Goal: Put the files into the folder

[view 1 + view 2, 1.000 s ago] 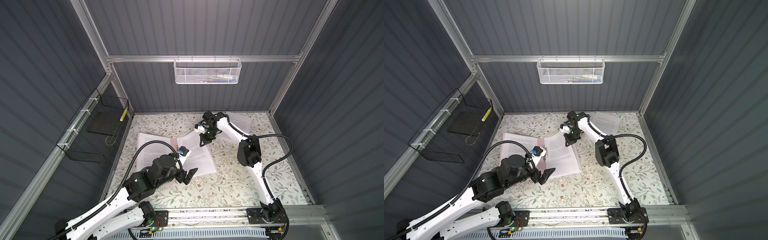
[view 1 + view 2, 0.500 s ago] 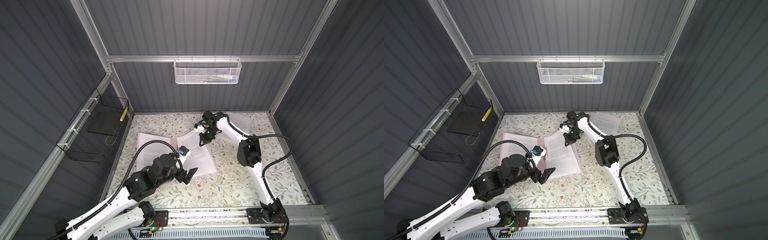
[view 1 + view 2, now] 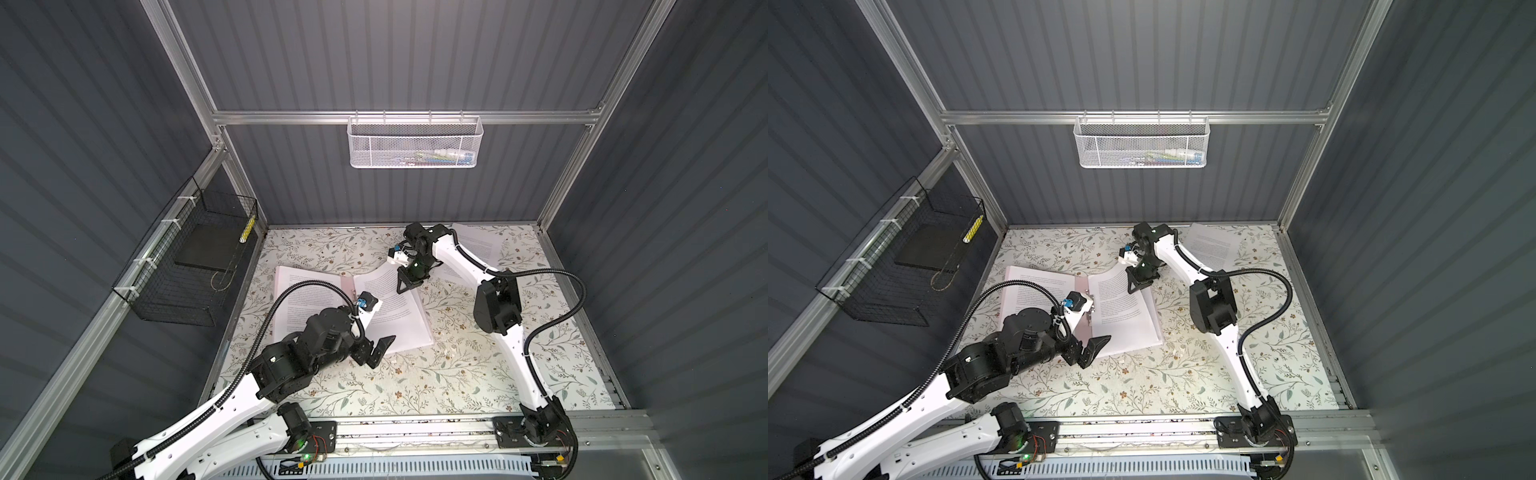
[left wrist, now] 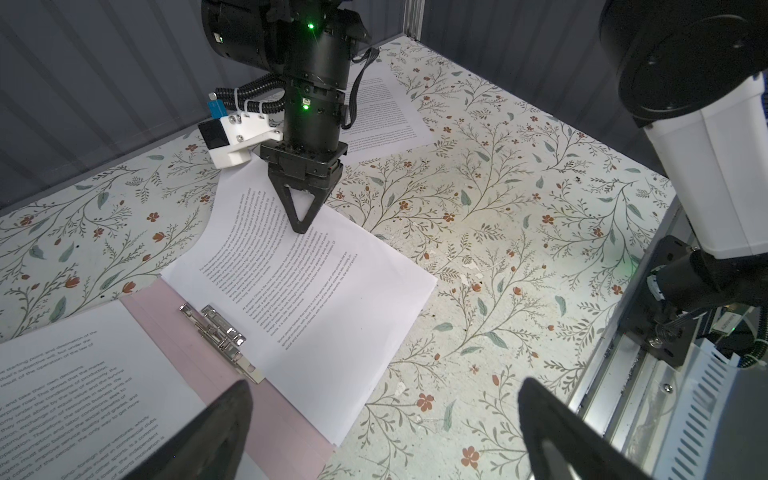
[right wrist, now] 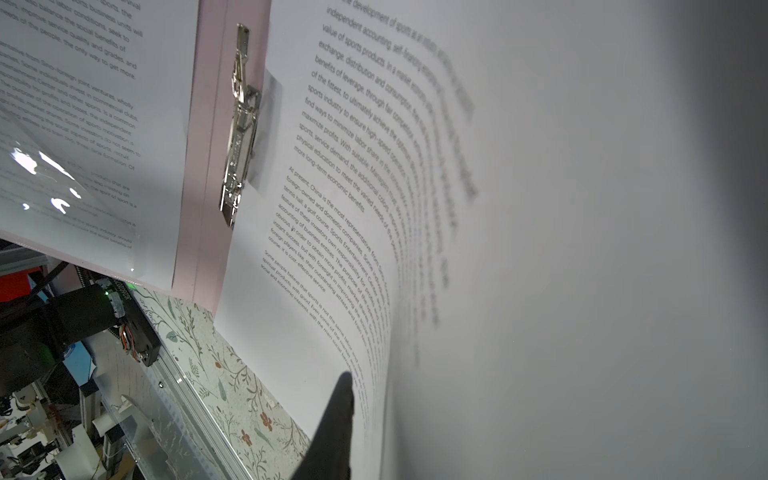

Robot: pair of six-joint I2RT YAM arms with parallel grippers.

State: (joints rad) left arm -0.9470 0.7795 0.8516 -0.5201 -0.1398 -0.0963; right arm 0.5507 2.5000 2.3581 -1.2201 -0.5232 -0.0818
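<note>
- The left gripper (image 3: 377, 352) is hovering with its jaws spread wide, holding nothing. The open folder (image 4: 166, 316) is lying just ahead of its fingertips, with the clip (image 4: 220, 332) exposed at the spine.
- The right gripper (image 4: 301, 224), jaws pressed almost together, appears to be pinching the far edge of the held sheet (image 4: 316, 299) and laying it over the folder half beneath it.
- Step in hand, as judged: seating this sheet. The next move calls for releasing it at once, then drawing back.
- Beyond the right gripper, a loose sheet (image 3: 478, 245) is waiting.
- Compared with a second ago, nothing is visibly shifting.
</note>
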